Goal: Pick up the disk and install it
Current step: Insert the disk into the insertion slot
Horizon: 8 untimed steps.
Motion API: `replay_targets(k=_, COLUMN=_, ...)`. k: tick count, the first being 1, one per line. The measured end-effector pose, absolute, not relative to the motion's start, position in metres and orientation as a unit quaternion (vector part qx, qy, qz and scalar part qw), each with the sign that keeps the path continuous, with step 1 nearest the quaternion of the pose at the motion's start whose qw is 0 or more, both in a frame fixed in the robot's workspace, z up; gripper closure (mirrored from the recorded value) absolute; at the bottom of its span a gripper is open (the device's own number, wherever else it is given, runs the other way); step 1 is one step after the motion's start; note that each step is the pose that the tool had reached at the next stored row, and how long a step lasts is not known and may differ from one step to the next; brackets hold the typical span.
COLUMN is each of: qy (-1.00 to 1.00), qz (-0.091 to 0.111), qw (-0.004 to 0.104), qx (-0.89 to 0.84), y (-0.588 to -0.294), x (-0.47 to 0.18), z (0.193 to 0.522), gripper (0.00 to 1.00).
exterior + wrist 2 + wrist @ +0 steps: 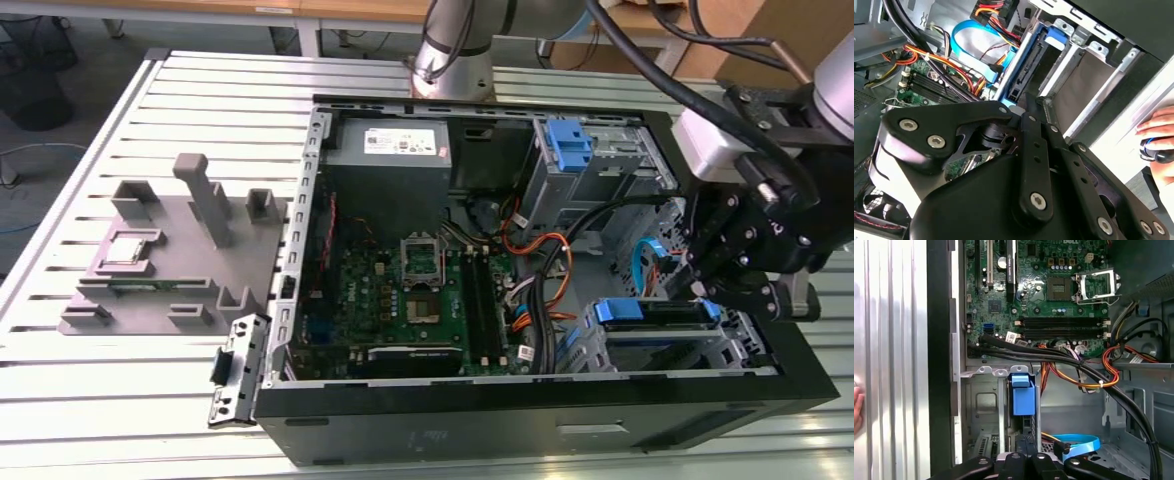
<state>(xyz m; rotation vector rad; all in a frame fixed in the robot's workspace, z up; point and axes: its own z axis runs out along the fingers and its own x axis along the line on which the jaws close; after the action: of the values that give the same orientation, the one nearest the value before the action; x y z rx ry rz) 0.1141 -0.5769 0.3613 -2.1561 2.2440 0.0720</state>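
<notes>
At the exterior view's lower right, the shut gripper [718,292] is near the disk [651,312], which seemingly sits on edge in the drive cage [667,355] slot.

Blue-framed disk [654,312], apparently slotted edge-up into the metal drive cage [737,348], inside the case

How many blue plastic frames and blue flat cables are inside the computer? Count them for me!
Blue plastic frames: 2, one around the disk and one in another bay
Blue flat cables: 1
Total: 3
</notes>
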Motion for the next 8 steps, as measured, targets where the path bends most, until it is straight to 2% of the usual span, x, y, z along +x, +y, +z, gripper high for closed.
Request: replay_targets(k=8, qy=0.721, qz=0.023, qw=0.014, qx=-0.693, y=-0.577, x=0.114, z=0.347, gripper=0.9)
